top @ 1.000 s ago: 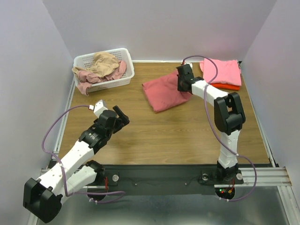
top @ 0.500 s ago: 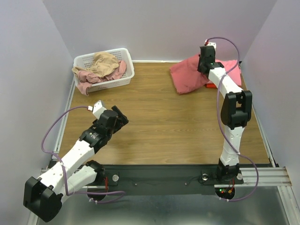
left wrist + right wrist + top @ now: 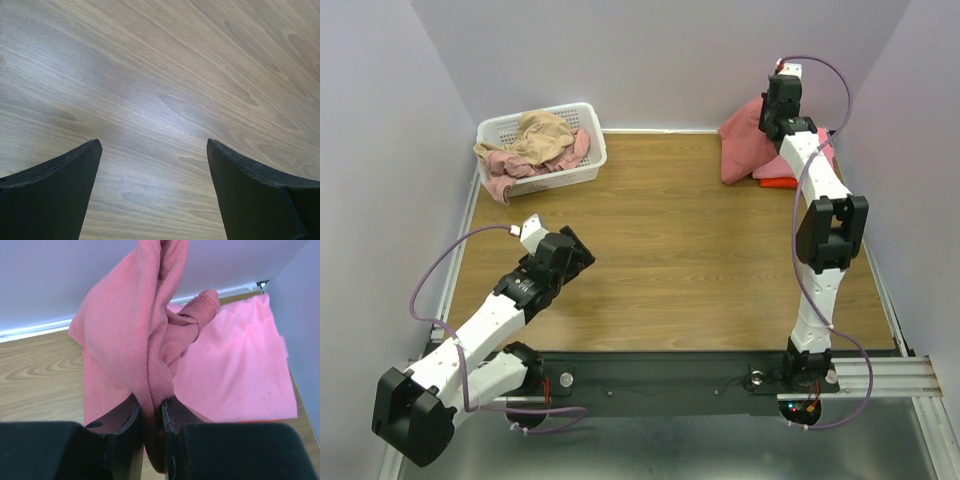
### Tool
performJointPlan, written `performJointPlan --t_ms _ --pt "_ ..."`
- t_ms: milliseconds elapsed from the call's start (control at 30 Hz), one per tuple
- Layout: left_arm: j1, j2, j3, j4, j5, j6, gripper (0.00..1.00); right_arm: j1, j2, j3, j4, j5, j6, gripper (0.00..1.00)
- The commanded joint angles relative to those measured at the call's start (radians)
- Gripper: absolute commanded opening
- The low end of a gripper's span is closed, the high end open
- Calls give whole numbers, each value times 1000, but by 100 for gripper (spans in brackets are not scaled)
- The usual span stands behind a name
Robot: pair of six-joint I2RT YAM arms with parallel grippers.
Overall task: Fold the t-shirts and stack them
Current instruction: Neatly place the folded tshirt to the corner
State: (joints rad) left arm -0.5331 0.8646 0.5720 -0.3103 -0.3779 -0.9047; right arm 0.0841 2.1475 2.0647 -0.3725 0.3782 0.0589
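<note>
**Dusty red t-shirt (image 3: 742, 150) held in right end effector (image 3: 150, 412)**

Gripped at a bunched fold, with the jaws closed narrow and cloth filling the gap between the fingers (image 3: 125, 417). Seen in the right wrist view as a thick twisted roll running straight out from the fingertips, with a hemmed sleeve end curled to the right of it. Suspended at the far right corner of the worktop (image 3: 670, 250), close to the back wall. Hangs below and to the left of the end effector in the top view, as a loose bundle. Cannot tell whether the lower edge touches the worktop.

Overlaps the left part of the bright pink t-shirt (image 3: 235, 375), which is spread flat beside the right wall. Beneath that, an orange-red t-shirt (image 3: 778, 182), showing only as a strip along the near edge of the pile.

Spread wide at the left end effector (image 3: 152, 145), with only wood grain in view between the two dark fingers. Positioned low over the near left part of the worktop, well apart from every t-shirt.

At the far left corner, a white lattice basket (image 3: 570, 172). Inside, a tan t-shirt (image 3: 542, 130) heaped on top and a pale rose t-shirt (image 3: 500, 182) spilling over the near left rim.
</note>
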Motion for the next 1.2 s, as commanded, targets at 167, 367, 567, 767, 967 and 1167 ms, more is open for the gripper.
performJointPlan --t_ms 167,367,567,767,967,1167 --pt "-2 63 52 30 -6 12 98 -35 -29 124 21 -18 -79 0" --pt "-2 56 37 54 7 12 98 -43 -52 164 12 -53 -64 0" --pt "-2 40 37 43 -1 18 98 -56 -63 170 3 -30 -62 0" --pt "-2 39 35 46 -4 18 98 -80 -66 144 0 -62 -24 0" --pt "-2 65 40 51 -7 21 98 -145 -48 144 -2 -76 1 0" --pt "-2 111 51 65 -6 26 98 -193 -9 137 0 -130 6 0"
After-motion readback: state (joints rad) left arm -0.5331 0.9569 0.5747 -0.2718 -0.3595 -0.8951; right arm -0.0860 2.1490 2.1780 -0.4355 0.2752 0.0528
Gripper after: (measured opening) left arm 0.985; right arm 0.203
